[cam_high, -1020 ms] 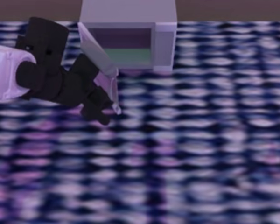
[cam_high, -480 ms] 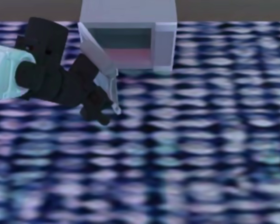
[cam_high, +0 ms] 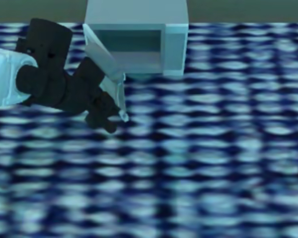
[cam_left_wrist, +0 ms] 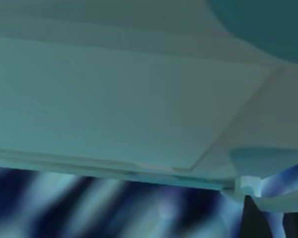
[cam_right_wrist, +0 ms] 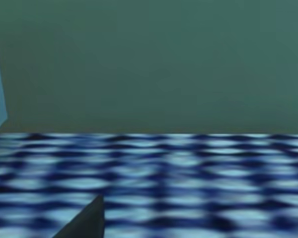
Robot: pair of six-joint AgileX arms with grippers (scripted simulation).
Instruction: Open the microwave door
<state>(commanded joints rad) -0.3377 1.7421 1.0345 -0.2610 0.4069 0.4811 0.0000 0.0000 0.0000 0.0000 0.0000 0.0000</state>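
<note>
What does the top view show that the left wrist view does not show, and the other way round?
Only the top view shows the whole microwave with its open cavity, the control panel, and the left gripper at the free edge of the microwave door. Only the left wrist view shows the door's flat face filling the picture from very near. Both show the door and the blue patterned table.

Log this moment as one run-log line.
small boxy light-grey microwave | flat door swung open leftward | left gripper at door's free edge | right arm out of top view
</note>
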